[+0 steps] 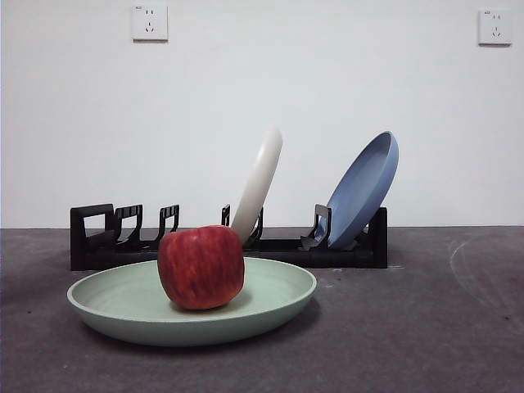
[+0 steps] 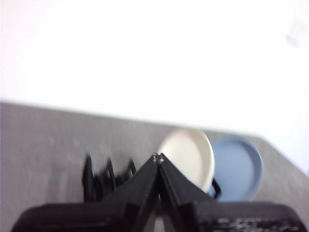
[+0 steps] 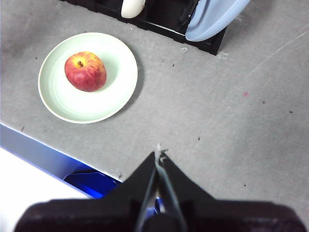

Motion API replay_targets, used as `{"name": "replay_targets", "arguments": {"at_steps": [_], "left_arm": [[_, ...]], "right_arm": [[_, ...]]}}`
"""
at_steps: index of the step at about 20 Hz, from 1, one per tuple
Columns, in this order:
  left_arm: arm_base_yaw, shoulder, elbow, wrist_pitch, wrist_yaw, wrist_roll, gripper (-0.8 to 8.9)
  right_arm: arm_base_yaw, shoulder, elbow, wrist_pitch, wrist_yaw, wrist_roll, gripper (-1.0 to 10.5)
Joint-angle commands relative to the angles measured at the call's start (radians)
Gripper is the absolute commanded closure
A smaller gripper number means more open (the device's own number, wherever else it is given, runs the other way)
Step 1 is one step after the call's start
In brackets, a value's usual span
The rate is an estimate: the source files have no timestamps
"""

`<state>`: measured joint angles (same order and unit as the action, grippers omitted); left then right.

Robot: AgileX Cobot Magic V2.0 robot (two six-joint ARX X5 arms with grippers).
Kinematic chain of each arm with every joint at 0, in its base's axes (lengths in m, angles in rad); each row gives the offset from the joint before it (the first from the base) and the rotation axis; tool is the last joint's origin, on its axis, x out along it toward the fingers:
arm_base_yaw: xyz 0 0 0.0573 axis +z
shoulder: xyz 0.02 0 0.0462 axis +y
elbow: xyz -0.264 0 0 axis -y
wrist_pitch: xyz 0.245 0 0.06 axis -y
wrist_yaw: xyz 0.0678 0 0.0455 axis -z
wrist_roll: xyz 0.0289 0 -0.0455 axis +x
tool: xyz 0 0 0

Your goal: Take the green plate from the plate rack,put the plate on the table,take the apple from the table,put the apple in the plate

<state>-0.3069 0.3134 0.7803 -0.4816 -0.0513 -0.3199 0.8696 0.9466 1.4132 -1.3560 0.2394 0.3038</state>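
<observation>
The green plate (image 1: 192, 307) lies flat on the table (image 1: 426, 327) in front of the plate rack (image 1: 229, 246). The red apple (image 1: 201, 267) sits in the plate, also seen as apple (image 3: 85, 71) in plate (image 3: 88, 77) from the right wrist view. My right gripper (image 3: 159, 155) is shut and empty, high above the table near its front edge, well away from the plate. My left gripper (image 2: 158, 157) is shut and empty, held high, looking out across the rack (image 2: 104, 176). Neither arm shows in the front view.
A cream-white plate (image 1: 258, 184) and a blue plate (image 1: 364, 190) lean upright in the rack's slots. The table's front edge (image 3: 48, 145) runs close below the right gripper. Two wall sockets sit on the white wall behind.
</observation>
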Motion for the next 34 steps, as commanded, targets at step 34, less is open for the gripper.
{"name": "replay_targets", "arguments": {"at_steps": [34], "left_arm": [[0.323, -0.277, -0.769, 0.318, 0.103, 0.224, 8.17]], "right_arm": [[0.001, 0.007, -0.01, -0.023, 0.009, 0.01, 9.5]]}}
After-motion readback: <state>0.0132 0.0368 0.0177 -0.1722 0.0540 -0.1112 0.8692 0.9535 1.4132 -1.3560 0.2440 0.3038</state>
